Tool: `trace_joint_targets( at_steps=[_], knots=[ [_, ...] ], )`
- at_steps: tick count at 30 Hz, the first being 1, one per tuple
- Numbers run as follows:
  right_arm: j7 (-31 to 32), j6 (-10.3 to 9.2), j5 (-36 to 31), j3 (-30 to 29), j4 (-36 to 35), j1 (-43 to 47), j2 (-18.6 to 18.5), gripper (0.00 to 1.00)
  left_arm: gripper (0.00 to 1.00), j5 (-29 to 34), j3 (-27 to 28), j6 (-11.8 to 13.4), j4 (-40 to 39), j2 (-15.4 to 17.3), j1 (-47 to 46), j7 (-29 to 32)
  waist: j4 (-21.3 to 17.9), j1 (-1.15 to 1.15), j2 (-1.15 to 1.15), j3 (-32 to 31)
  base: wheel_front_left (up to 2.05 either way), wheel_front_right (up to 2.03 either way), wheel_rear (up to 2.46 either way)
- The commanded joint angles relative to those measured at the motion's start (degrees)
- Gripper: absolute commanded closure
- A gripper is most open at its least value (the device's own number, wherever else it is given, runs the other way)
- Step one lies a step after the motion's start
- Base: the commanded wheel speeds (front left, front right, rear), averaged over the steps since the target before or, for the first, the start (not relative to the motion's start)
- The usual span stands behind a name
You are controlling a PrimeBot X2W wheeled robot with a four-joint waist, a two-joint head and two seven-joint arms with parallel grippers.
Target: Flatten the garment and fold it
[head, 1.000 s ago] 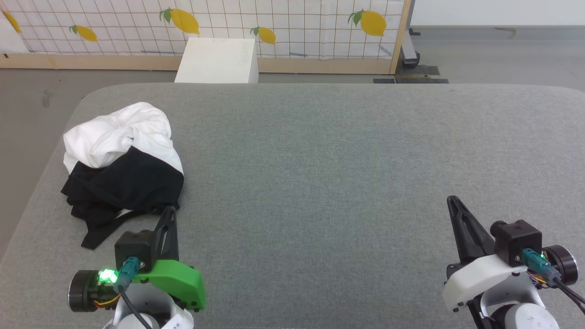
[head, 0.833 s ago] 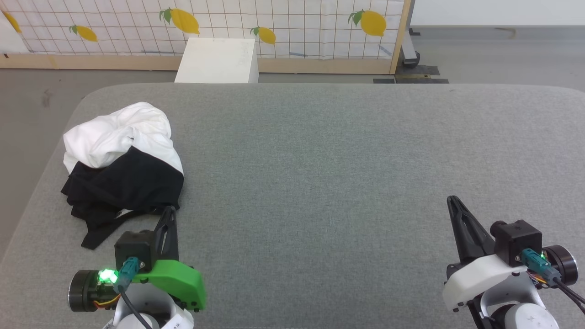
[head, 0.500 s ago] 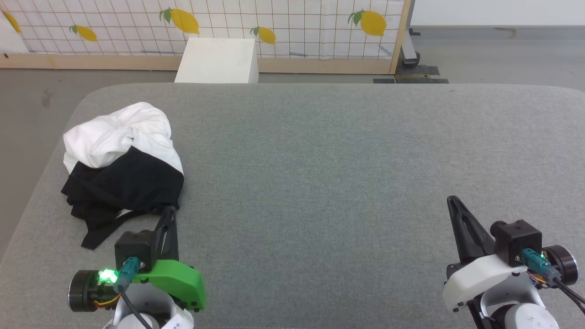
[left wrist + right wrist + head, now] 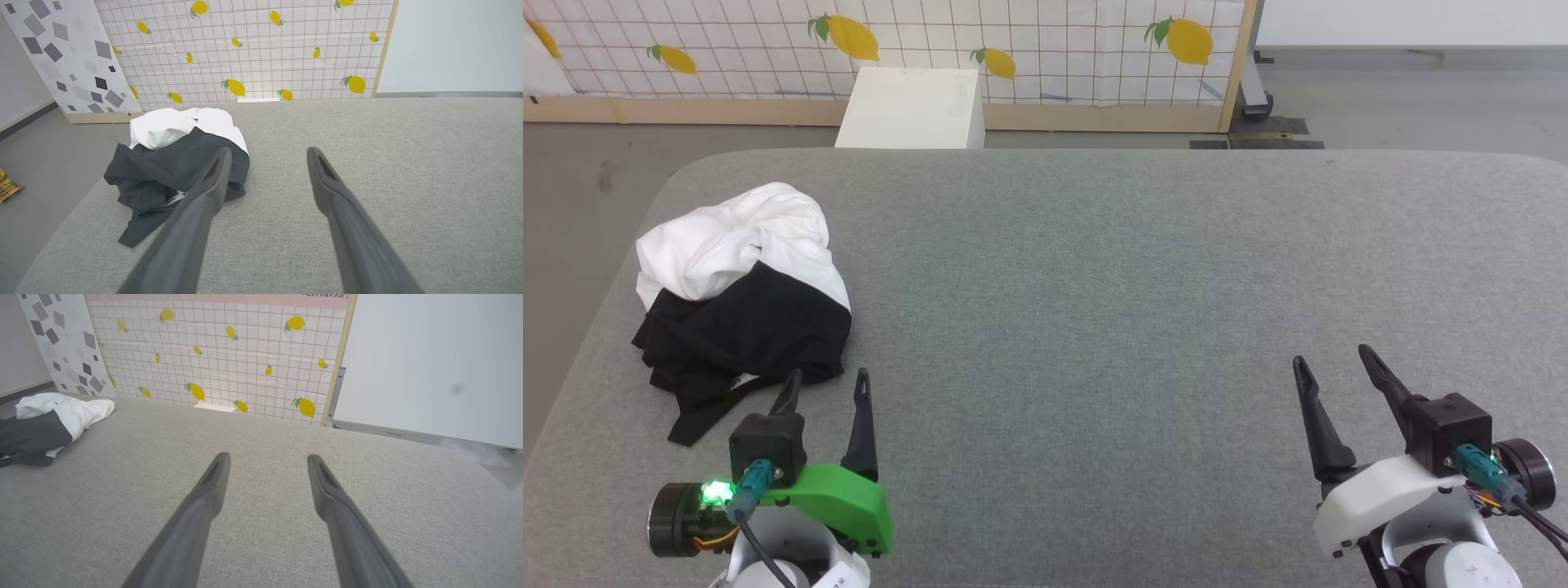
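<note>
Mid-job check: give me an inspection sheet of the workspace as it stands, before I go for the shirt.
Surface: grey fabric-covered table, rounded corners, flat.
Job's things: garment crumpled in a heap near the table's left edge, white part farther away, black part nearer; not yet flattened or folded.
Clutter: nothing seen.
Grippers: left gripper open, empty, close to the garment's near edge; contact cannot be told. Right gripper open, empty, over bare table far to the right.
Cables: left wrist cable and right wrist cable, teal plugs, away from the fingers.
Surroundings: lemon-print panel and white box behind the table.
</note>
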Motion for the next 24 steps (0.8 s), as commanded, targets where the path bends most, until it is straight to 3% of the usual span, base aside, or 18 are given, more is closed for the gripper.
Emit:
trace_joint_targets(
  at_steps=[1, 24],
  knots=[
    [-0.4, 0.00, 0.5, -0.2, 0.2, 0.2, 0.0, 0.00, 0.00, -0.2, -0.1, 0.2, 0.2, 0.0, 0.0, -0.4, 0.0, 0.00, 0.00, 0.0, 0.00, 0.00, 0.00],
    [-3.3, -0.02, 3.6, -2.1, 1.4, 0.9, 0.0, 0.00, 0.00, -1.7, -1.6, 1.7, 1.8, 0.0, -0.1, -3.3, -0.1, 0.00, 0.00, 0.0, 0.00, 0.00, 0.00]
  ],
)
